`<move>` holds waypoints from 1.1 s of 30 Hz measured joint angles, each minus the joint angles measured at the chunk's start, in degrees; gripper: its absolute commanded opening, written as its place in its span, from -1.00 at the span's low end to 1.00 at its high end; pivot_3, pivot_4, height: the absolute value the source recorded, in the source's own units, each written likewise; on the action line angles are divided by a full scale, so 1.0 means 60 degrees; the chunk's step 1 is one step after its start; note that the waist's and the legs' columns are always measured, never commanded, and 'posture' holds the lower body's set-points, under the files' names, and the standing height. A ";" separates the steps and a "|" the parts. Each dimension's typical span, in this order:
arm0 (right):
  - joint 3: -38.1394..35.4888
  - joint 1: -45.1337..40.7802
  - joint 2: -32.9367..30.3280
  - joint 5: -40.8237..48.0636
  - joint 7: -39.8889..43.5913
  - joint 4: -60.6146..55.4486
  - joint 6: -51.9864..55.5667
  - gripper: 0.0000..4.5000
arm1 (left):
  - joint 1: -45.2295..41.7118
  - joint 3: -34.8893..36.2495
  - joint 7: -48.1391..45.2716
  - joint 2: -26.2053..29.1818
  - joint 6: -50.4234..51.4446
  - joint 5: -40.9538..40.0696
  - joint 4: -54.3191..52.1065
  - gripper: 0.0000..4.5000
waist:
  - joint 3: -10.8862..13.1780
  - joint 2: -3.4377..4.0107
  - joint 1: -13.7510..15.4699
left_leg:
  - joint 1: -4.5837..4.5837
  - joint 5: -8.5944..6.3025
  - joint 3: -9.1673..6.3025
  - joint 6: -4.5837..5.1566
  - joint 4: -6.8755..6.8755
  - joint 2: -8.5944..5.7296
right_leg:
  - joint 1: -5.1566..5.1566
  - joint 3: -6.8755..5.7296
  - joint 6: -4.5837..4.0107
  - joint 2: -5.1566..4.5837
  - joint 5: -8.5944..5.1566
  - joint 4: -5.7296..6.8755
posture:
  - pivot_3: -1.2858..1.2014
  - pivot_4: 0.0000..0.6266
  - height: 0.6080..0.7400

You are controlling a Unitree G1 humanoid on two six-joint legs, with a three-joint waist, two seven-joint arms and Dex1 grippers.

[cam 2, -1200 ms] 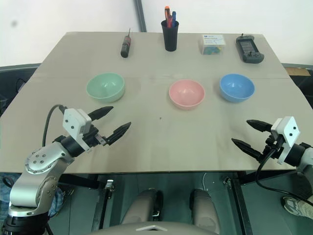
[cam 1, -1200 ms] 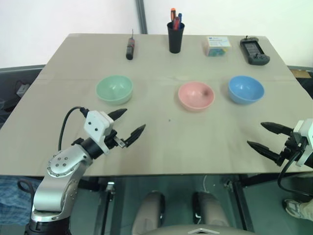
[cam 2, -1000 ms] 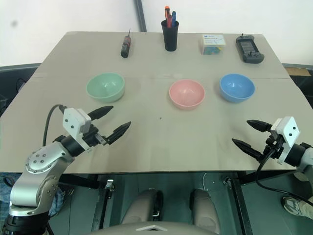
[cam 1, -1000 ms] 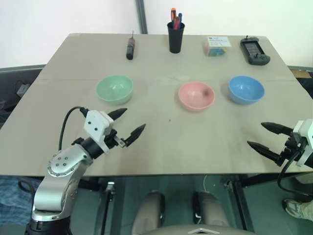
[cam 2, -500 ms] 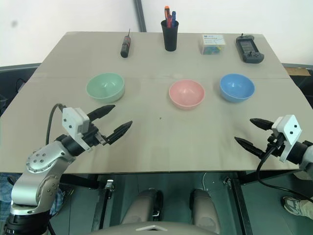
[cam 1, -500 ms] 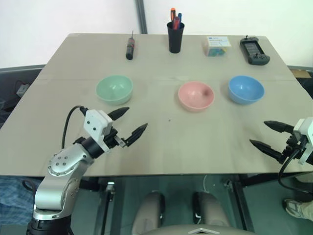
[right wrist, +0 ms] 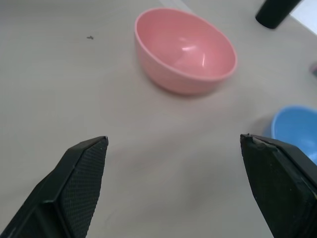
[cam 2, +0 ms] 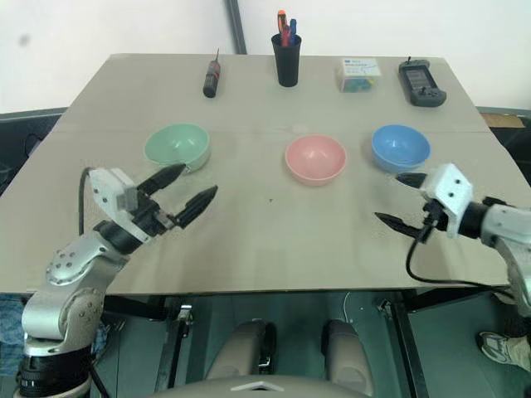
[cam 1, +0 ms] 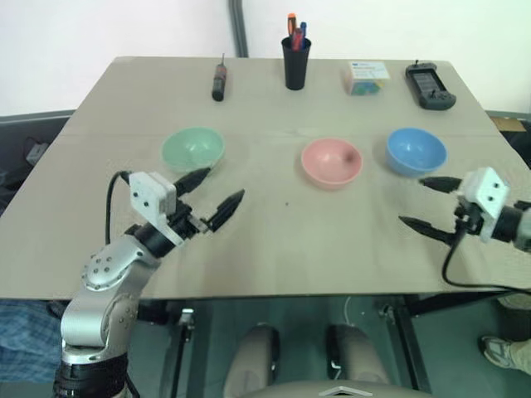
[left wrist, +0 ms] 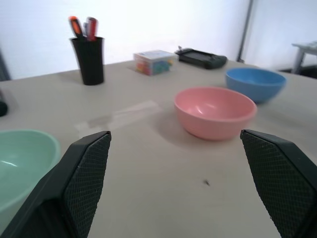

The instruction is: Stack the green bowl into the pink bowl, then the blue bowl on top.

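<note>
While nothing is stacked: all three bowls sit apart on the table.
Left gripper: jaws spread, empty, near green bowl.
Right gripper: jaws spread, empty.
Advice: straddle the rim, probably its near edge, then carry to pink bowl.

Three small plastic bowls sit upright and empty in a row across the middle of a beige counter, each well apart from the others and none yet stacked. The green bowl, pale mint, smooth and plain, stands at the left end of the row. The pink bowl, pale salmon and of the same size, rests at the centre, light glinting off its inner wall. The blue bowl, bright sky-blue, closes the row at the right, nearer to the pink bowl than the green one is. All three rest flat on their bases, rims level, mouths open to the ceiling.
</note>
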 measured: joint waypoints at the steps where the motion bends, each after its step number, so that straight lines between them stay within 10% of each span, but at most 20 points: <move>1: 0.0254 -0.0350 0.0056 -0.0233 -0.0030 0.0142 -0.0021 1.00 | -0.0098 0.0001 0.0046 0.0000 0.0024 -0.0022 0.0009 0.97 | 0.0000 0.0001 -0.0023 | -0.0004 0.0000 0.0009 0.0000 0.0000 -0.0001 | -0.0007 0.0006 0.0000 0.0001 0.0001 -0.0002 | 0.03 -0.52 1.00; 12: 0.3850 -0.4248 0.1504 -0.3260 0.0573 0.2800 -0.1920 1.00 | 0.0692 0.0447 -0.0552 0.0420 0.0279 -0.0856 -0.0125 0.97 | 0.0003 0.0000 -0.0129 | -0.0031 -0.0005 -0.0005 0.0001 -0.0026 -0.0003 | -0.0017 -0.0013 0.0009 -0.0017 0.0006 -0.0034 | 0.03 -0.52 1.00; 26: 0.5441 -0.6328 0.3293 -0.5249 0.0820 0.6282 -0.3548 1.00 | 0.1726 0.0792 -0.1314 0.0858 0.0368 -0.1600 -0.0682 0.97 | 0.0006 0.0005 -0.0216 | -0.0025 -0.0004 -0.0006 0.0000 -0.0027 -0.0002 | -0.0018 -0.0013 0.0006 -0.0018 0.0006 -0.0024 | 0.03 -0.52 1.00; 33: 0.5527 -0.6676 0.3498 -0.5636 0.1075 0.7072 -0.3547 -0.07 | 0.1788 0.0826 -0.1314 0.0866 0.0364 -0.1600 -0.0787 1.00 | 0.0008 0.0009 -0.0219 | -0.0024 -0.0004 -0.0005 0.0000 -0.0028 -0.0002 | -0.0019 -0.0013 0.0005 -0.0018 0.0006 -0.0023 | 0.03 -0.52 1.00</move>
